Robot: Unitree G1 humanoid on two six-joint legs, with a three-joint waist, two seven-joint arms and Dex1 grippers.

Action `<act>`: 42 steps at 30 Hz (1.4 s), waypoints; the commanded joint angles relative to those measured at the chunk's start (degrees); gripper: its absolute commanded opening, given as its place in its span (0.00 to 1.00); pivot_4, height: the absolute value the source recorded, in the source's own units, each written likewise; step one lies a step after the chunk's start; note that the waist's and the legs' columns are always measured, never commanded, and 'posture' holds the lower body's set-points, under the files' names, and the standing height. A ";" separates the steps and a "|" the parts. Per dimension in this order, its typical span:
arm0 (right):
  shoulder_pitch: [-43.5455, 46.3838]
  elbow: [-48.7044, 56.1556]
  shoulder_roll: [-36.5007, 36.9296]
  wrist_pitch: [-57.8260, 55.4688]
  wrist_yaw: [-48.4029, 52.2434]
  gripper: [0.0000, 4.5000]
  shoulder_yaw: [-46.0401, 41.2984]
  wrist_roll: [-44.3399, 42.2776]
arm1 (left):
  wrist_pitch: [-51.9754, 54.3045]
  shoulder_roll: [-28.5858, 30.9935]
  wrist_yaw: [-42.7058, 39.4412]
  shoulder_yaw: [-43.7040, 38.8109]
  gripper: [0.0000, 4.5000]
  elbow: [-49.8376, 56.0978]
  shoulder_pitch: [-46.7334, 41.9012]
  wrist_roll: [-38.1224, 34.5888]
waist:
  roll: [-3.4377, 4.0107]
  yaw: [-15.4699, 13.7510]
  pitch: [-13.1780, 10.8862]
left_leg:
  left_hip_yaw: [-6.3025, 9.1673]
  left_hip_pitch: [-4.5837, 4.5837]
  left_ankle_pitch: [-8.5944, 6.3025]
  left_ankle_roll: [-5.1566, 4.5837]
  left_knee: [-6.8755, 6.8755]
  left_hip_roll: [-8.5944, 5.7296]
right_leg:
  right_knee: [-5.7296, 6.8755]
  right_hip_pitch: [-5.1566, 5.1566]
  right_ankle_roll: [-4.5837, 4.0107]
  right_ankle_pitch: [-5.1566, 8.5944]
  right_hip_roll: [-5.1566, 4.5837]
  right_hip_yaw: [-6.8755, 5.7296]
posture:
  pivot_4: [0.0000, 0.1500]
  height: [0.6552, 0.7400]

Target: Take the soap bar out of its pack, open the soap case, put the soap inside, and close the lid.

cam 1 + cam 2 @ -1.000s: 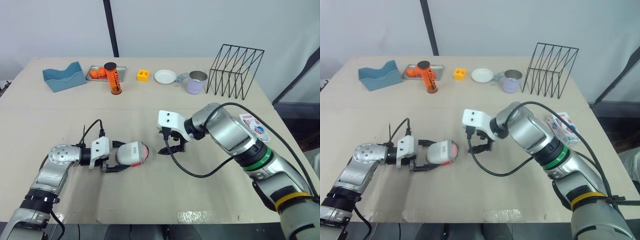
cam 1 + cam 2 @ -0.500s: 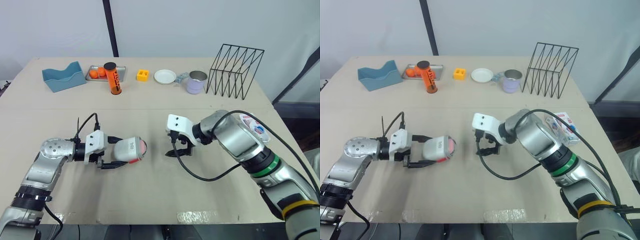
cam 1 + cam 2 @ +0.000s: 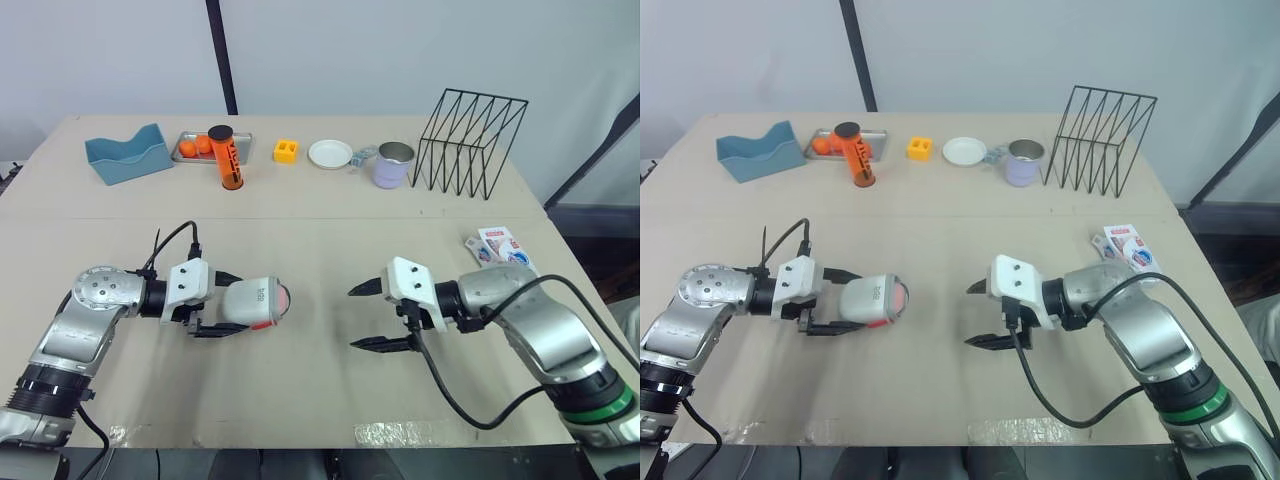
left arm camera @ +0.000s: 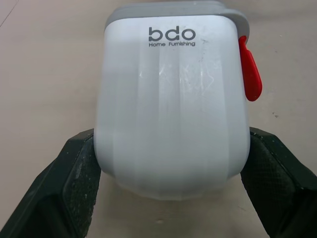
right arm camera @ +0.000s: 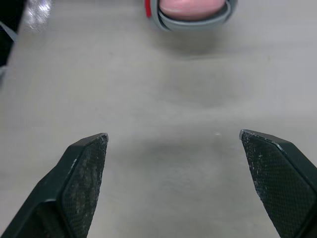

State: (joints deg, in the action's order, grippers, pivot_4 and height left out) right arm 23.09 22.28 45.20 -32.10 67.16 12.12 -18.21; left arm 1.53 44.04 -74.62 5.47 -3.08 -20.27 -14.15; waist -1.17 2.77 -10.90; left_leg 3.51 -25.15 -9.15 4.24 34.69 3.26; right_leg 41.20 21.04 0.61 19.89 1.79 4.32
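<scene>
**Left tool holds the soap case; right tool open and empty**

On my feed the left tool [image 3: 237,305] is clamped on the soap case [image 3: 255,302]. One black finger sits on each side of the white shell, and both pads press against it in the left wrist view. The case is held on its side just above the desk [image 3: 300,400], left of centre. Its grey rim and a small red tab [image 4: 250,74] are at the end pointing away from the wrist. The shell reads "bdo Home Furnishing". That far end faces my right tool and shows a pink face [image 5: 190,6] ringed by the grey rim. I cannot tell from here whether that is the soap itself or part of the lid.

The right tool [image 3: 354,318] is spread wide with nothing between its fingers. It hovers low over bare desk right of centre, its tips aimed toward the case but well apart from it.

The soap pack [image 3: 500,247], white with red and blue print, lies flat near the right edge of the desk, behind the right arm.

Along the far edge, from left to right, I see:
- a blue holder [image 3: 128,155]
- a metal tray [image 3: 190,148] with orange pieces in it
- an orange cylinder [image 3: 227,158] with a black cap, upright
- a yellow block [image 3: 286,150]
- a small white plate [image 3: 330,153]
- a pale mug [image 3: 394,164]
- a black wire rack [image 3: 470,140]
</scene>
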 commanded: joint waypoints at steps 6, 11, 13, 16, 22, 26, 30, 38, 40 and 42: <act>-0.82 3.09 -1.18 -0.22 -2.70 0.98 -4.12 -5.02 | -1.34 -1.73 0.47 -0.68 0.78 1.04 -1.84 -1.11 | 0.00 -0.07 0.00 | 0.01 0.00 0.00 0.00 0.01 -0.02 | 0.00 -0.02 0.01 0.00 0.00 -0.01 | 1.00 0.97; -0.93 2.20 -0.99 0.36 -3.97 0.98 -3.97 -4.79 | -1.52 -1.78 0.04 -0.54 0.78 1.14 -1.65 -0.93 | 0.00 -0.06 0.00 | 0.02 0.01 0.00 0.00 0.00 -0.02 | -0.01 -0.02 0.01 0.01 0.00 0.00 | 1.00 0.97; -1.05 1.99 -0.93 0.55 -4.36 0.98 -3.85 -4.65 | -1.59 -1.83 -0.02 -0.53 0.78 1.11 -1.65 -0.95 | 0.00 -0.07 0.00 | 0.02 0.00 0.00 0.00 0.01 -0.02 | -0.01 -0.03 0.01 0.01 0.00 0.00 | 1.00 0.97; -1.39 1.98 -0.81 0.66 -4.75 0.98 -3.74 -4.53 | -1.76 -1.94 0.02 -0.54 0.78 1.00 -1.75 -0.87 | 0.00 -0.07 0.00 | 0.02 0.00 0.00 0.00 0.01 -0.02 | -0.01 -0.03 0.01 0.01 0.00 0.00 | 1.00 0.97; -1.26 1.75 -0.34 0.50 -5.64 0.98 -3.61 -4.05 | -2.64 -2.45 0.06 -0.35 0.78 0.68 -1.69 -0.71 | 0.00 -0.07 0.00 | 0.02 0.01 0.00 0.00 0.01 -0.02 | 0.00 -0.03 0.01 0.01 0.00 0.00 | 1.00 0.97; -0.83 1.59 -0.13 -0.49 -6.52 0.98 -3.37 -3.91 | -3.10 -2.65 -0.10 -0.13 0.78 0.30 -1.68 -0.58 | 0.00 -0.07 0.00 | 0.02 0.01 0.00 0.00 0.01 -0.02 | 0.00 -0.04 0.01 0.01 0.00 0.00 | 1.00 0.97; -1.17 1.10 0.65 -0.57 -6.60 0.98 -3.58 -3.76 | -3.51 -2.74 -0.14 0.01 0.78 -0.25 -2.07 -0.48 | 0.00 -0.07 0.00 | 0.02 0.01 0.00 0.00 0.02 -0.02 | 0.00 -0.04 0.01 0.01 0.00 0.00 | 1.00 0.97; -1.18 1.06 0.59 -1.10 -7.77 0.98 -2.63 -3.37 | -4.08 -2.74 -0.35 0.51 0.78 -1.21 -2.85 -0.12 | 0.00 -0.08 0.00 | 0.02 0.01 0.00 0.00 0.03 -0.02 | 0.00 -0.04 0.01 0.01 0.00 0.00 | 1.00 0.97; -1.36 1.14 0.65 -1.03 -7.80 0.98 -2.50 -3.13 | -3.31 -2.72 -0.48 0.93 0.78 -1.17 -3.20 -0.04 | 0.00 -0.08 0.00 | 0.02 0.01 0.00 0.00 0.03 -0.03 | 0.00 -0.04 0.01 0.01 0.00 0.00 | 1.00 0.97; -1.36 1.15 0.62 -1.08 -7.88 0.98 -2.39 -2.99 | -1.70 -2.72 -0.90 1.69 0.78 -0.89 -3.98 -0.08 | 0.00 -0.08 0.00 | 0.02 0.01 0.00 0.00 0.03 -0.03 | 0.00 -0.05 0.01 0.01 0.00 -0.01 | 1.00 0.97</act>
State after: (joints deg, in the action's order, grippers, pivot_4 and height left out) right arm 21.36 22.37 45.39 -33.59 59.42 10.62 -21.28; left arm -0.69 41.27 -75.33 7.38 -5.11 -22.69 -13.82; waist -1.17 2.69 -10.90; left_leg 3.54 -25.14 -9.15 4.24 34.72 3.23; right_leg 41.20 20.99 0.62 19.90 1.80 4.32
